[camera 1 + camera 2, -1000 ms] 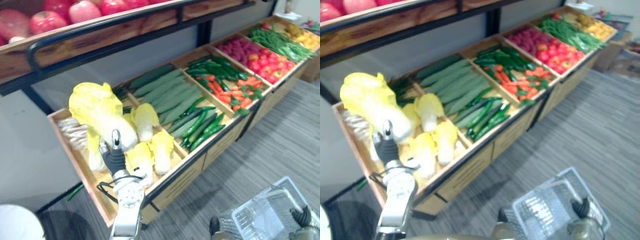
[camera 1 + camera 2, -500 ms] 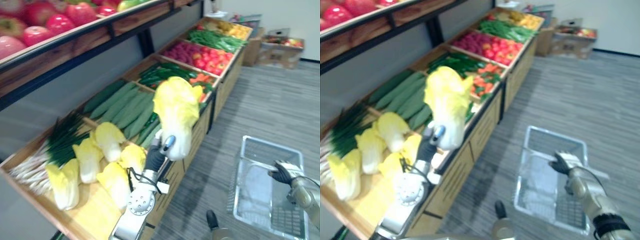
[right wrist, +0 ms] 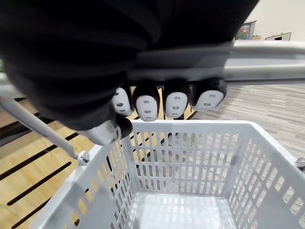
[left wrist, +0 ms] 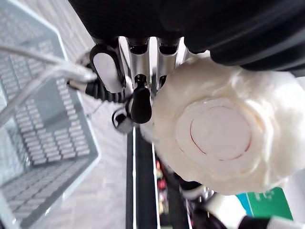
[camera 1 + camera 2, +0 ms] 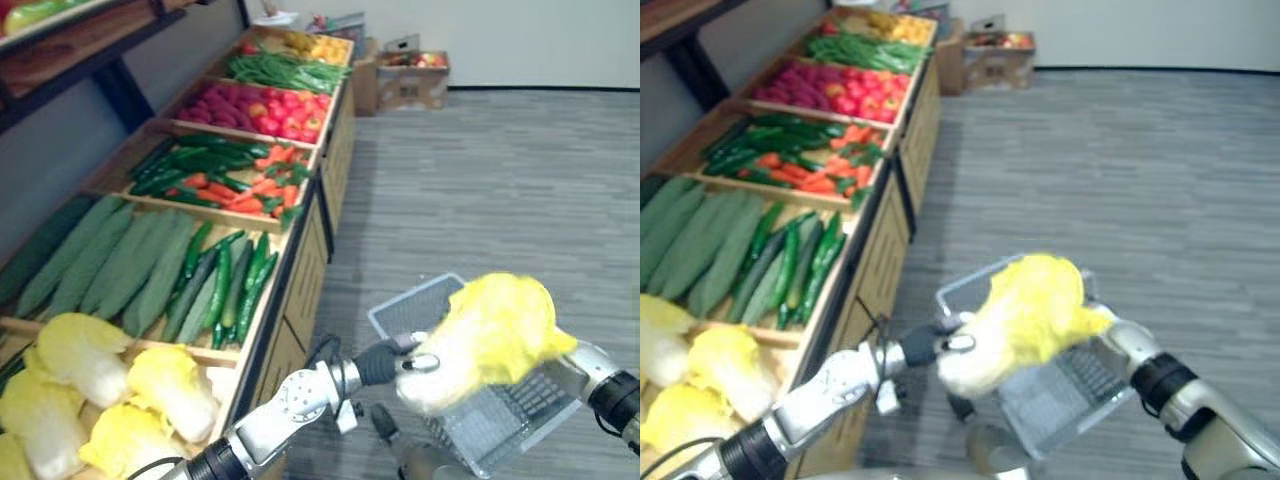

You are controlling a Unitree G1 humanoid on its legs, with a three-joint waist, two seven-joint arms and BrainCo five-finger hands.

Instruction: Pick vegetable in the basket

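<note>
Left wrist view: the left hand [image 4: 139,71] holds the cabbage [image 4: 214,133] by its white stem end, with the fingers and thumb closed against the cut base.
Cabbage position: the yellow leafy head extends well past the left fingertips. It hangs above the basket [image 5: 400,308] and is not yet inside it.
Right hand: the right hand [image 3: 162,102] has its fingers curled round the basket handle [image 3: 267,59], and the basket hangs directly beneath them.
Risk, slip: the hold is on the stem end alone and the bulk of the head lies beyond the fingers. The head could pivot or slide out of the fingers before it is over the opening.
Risk, rim strike: the near rim lies just below the left fingers. An early release would land the cabbage on the rim, or past it on the floor [image 5: 480,180].
Risk, basket swing: the handle is the only support. A cabbage dropped from height could tilt the basket about the right fingers.
Risk, contact: the right fingers sit close behind the leafy head. A forward reach by the left fingers could strike them or the handle.
</note>
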